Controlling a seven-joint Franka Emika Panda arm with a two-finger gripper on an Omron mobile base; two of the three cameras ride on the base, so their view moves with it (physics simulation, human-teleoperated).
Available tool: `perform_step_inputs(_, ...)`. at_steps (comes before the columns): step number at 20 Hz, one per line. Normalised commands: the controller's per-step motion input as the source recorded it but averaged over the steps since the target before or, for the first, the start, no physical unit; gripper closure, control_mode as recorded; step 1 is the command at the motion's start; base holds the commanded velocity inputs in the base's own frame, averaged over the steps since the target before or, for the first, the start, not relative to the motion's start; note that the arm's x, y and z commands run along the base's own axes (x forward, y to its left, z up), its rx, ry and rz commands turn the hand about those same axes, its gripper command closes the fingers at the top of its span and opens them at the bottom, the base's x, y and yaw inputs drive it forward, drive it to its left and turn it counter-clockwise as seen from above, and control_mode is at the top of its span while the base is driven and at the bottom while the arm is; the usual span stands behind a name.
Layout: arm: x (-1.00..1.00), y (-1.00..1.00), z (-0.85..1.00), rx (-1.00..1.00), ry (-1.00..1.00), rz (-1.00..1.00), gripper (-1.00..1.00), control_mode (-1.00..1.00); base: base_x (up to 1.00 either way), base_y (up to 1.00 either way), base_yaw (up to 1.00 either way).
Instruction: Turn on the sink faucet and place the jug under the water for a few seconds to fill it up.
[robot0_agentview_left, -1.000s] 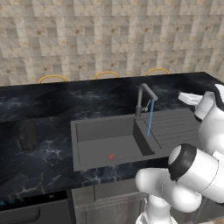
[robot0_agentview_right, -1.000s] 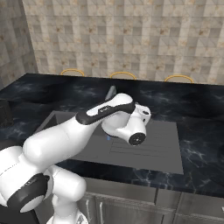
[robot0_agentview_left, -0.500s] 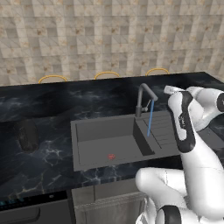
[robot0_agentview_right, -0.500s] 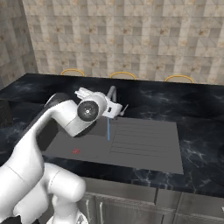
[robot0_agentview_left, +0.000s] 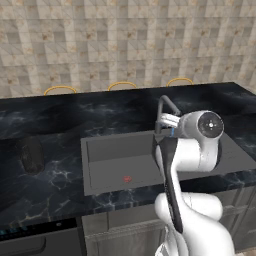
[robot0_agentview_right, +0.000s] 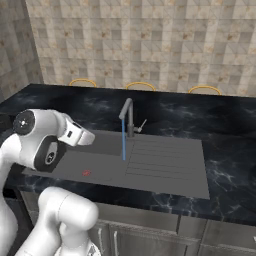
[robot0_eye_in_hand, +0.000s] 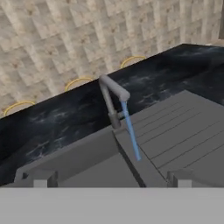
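Faucet step appears complete: the sink faucet (robot0_agentview_right: 129, 116) is running, with the water (robot0_agentview_right: 123, 140) falling as a thin, straight, light-blue stream from the downturned spout tip. In the right base view the stream lands at the boundary between the basin and the ribbed drainboard of the sink (robot0_agentview_right: 165, 165). The step now in hand is judged to be fetching the jug (robot0_agentview_left: 30, 154), which stands upright on the black marbled counter (robot0_agentview_left: 60, 125), well apart from the faucet, on the far side of the basin from it and clear of the basin rim. The gripper (robot0_eye_in_hand: 109, 178) sits above the sink looking at the faucet, its finger tips (robot0_eye_in_hand: 40, 176) spread to their full width with nothing between them. The next move calls for a swing across the basin toward the jug, then an approach from the side or above so the jaws can straddle its body. The jug itself reads as a small, nearly black cylinder with rounded edges; no handle can be made out, and its contents cannot be judged.
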Motion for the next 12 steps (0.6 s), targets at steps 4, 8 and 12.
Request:
perform_step_inputs(4,-0.4,1.0,-0.26,-0.05,0.13,-0.07,-1.0,-1.0,0.0,0.0,0.0)
perform_step_inputs(8,-0.03,1.0,-0.16,-0.06,0.15,-0.01,-1.0,-1.0,0.0,0.0,0.0)
perform_step_inputs(12,0.0,0.75,-0.24,-0.02,0.07,0.01,-1.0,-1.0,0.0,0.0,0.0)
